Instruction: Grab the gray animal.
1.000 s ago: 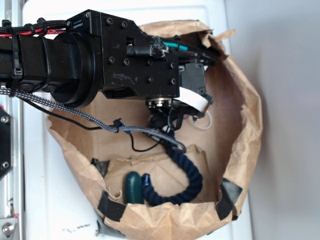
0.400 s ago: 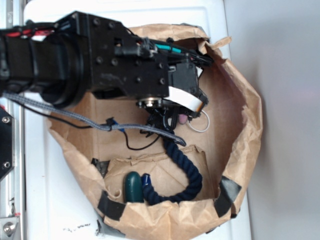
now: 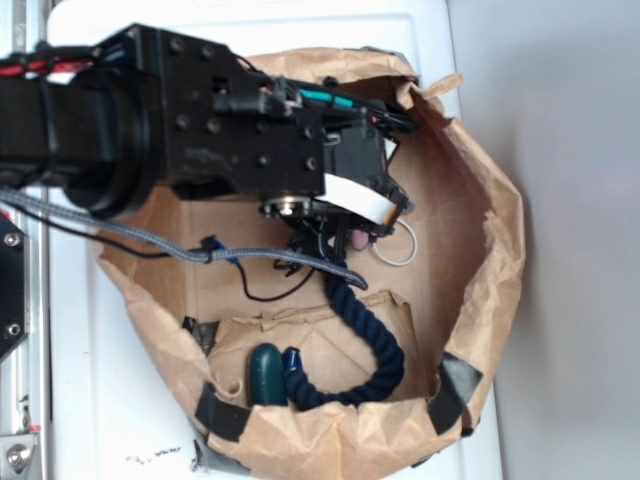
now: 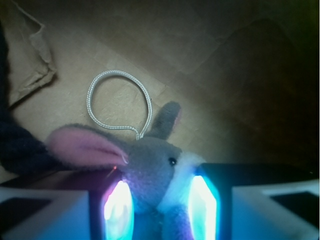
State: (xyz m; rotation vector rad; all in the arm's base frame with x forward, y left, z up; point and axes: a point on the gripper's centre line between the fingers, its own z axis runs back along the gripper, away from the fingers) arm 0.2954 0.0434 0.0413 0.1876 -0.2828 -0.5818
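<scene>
1. The black robot arm [image 3: 150,125] comes in from the left edge of the exterior view and reaches to the right, over the open brown paper bag [image 3: 490,260]. Its wrist is turned down into the bag.
2. A gray braided cable [image 3: 110,228] hangs under the arm and runs right toward the wrist.
3. At the near wall of the bag lies a dark green oblong object [image 3: 266,373]. Just right of it one end of the navy rope tail [image 3: 375,340] begins; the rope curves right and then up toward the gripper.
4. The gripper [image 4: 160,205] is low in the middle of the bag. In the wrist view its two glowing fingers [image 4: 117,212] press on both sides of the gray animal [image 4: 150,172], so the gripper is clamped on the toy's head and body.
5. The toy has a pink inner ear pointing left, a gray ear pointing up and a cream face at the right side.
6. A thin white ring [image 4: 117,102] lies on the bag floor behind the toy and joins it at the head.
7. Compared with one second ago, the arm has shifted to the left and slightly up in the exterior picture, and the white ring shows more clearly right of the gripper. The green object and the far end of the rope have stayed in place.
</scene>
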